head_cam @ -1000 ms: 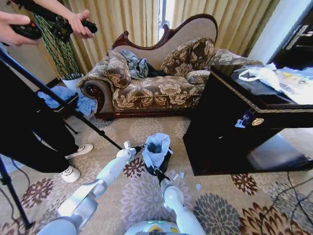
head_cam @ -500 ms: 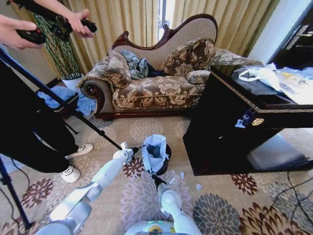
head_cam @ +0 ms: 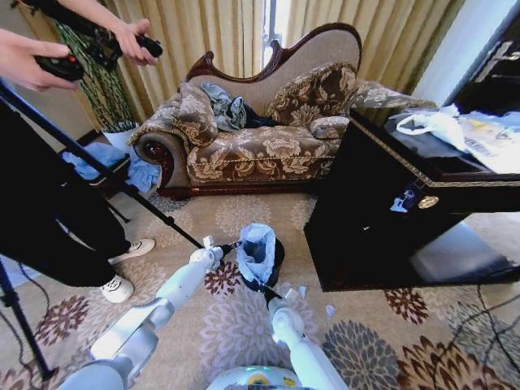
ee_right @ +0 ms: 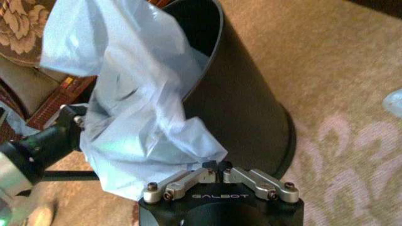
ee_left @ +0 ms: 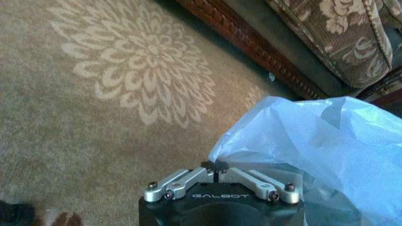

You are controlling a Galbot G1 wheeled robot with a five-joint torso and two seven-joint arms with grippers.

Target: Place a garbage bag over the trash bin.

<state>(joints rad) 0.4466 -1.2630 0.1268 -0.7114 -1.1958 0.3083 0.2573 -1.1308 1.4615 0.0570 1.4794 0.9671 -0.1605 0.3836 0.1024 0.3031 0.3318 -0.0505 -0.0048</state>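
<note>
Garbage bag [head_cam: 257, 250], one, is draping over one trash bin [head_cam: 275, 262] standing on the carpet [head_cam: 236, 213] at lower centre of the head view. Left gripper [ee_left: 215, 165] is pinching the bag's edge with jaws closed. Right gripper [ee_right: 217, 164], jaws closed, is gripping the bag's opposite edge beside the bin wall.

left arm: reaching forward from my left, left gripper [ee_left: 215, 165] fingertips pinched together | right arm: extended ahead, right gripper [ee_right: 217, 164] fingertips closed
</note>
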